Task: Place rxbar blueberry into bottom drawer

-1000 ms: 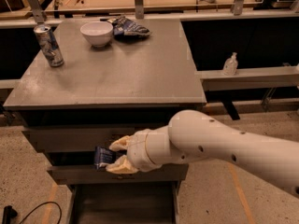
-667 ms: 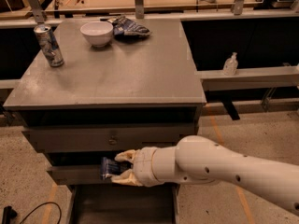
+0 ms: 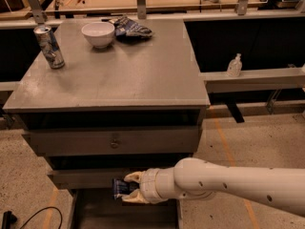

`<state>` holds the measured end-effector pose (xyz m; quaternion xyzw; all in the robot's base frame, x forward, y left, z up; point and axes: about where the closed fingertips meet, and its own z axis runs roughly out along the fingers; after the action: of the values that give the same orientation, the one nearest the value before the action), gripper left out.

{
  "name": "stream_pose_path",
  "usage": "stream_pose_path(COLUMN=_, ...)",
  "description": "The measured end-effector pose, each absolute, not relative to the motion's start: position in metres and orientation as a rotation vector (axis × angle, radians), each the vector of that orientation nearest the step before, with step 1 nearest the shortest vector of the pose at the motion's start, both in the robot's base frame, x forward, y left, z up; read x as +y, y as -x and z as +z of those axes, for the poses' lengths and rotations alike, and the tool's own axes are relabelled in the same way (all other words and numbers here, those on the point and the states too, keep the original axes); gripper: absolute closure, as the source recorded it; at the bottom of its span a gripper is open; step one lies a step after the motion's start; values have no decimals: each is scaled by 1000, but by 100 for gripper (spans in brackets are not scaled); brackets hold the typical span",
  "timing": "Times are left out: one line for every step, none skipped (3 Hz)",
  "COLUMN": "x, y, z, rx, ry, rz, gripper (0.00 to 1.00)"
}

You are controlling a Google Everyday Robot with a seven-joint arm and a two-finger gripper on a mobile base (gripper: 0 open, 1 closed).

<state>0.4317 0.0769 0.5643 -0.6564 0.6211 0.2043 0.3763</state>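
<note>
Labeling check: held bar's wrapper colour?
Dark navy bar, in gripper above bottom drawer; camera view.

Dim warm overhead light leaves the gripper (image 3: 127, 188), holding the rxbar blueberry (image 3: 118, 189), shadowed above the bottom drawer (image 3: 78, 210)

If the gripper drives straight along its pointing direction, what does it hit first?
Gripper, shut on the rxbar blueberry, points left above the open bottom drawer. Likely the inside of the bottom drawer, but depth is unclear.

rxbar blueberry (image 3: 119, 188) half-hidden in claw (image 3: 128, 188) over edge-cropped bottom drawer (image 3: 102, 214)
</note>
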Motion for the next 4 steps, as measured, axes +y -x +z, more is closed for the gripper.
stream_pose_path(x=77, y=-432, z=564, rx=1589, ry=1679, rz=523, gripper=100)
stream_pose_path(x=70, y=-428, z=522, rx=1673, ry=1631, rz=550, gripper=100)
stream_pose_path(x=57, y=-420, z=457, rx=1781, ry=1596, rz=578, gripper=100)
stream_pose_path(x=49, y=-417, z=405, rx=1832, ry=1576, rz=596, gripper=100)
